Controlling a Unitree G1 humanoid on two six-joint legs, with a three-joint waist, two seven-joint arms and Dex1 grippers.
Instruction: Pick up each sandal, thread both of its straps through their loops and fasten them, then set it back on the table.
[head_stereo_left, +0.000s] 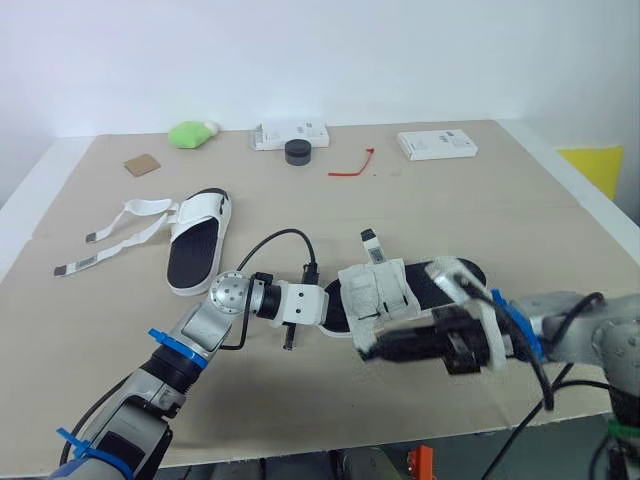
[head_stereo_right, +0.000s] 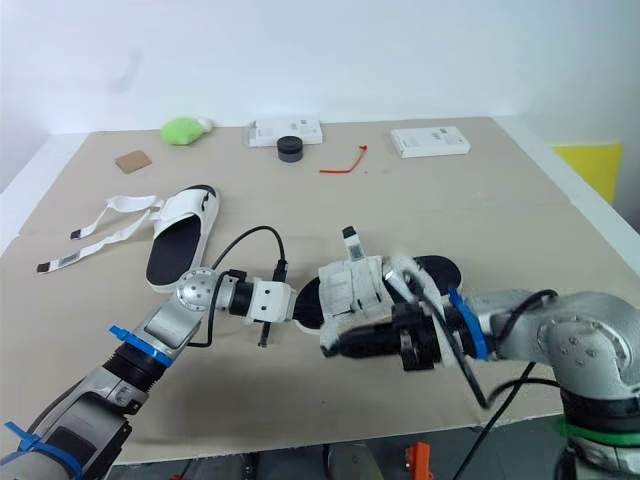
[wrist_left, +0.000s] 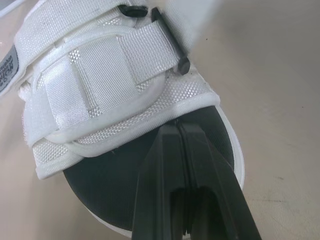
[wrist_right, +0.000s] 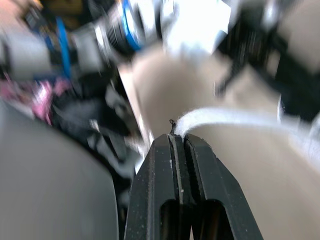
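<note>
Sandal (wrist_left: 186, 101), woven white straps (wrist_left: 102, 70) (rubbery black sole (wrist_left: 95, 192))

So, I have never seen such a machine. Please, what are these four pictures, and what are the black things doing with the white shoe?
It is a robot with two arms. The two wide pictures come from its head; the two close ones from cameras on its wrists. The black things are grippers. The left gripper seems to rest, shut, on the black footbed of the near sandal; the right gripper is shut on a white strap. On the table lie also a second sandal with loose straps, two white boxes, a green lump, a black disc and a red tie.
</note>
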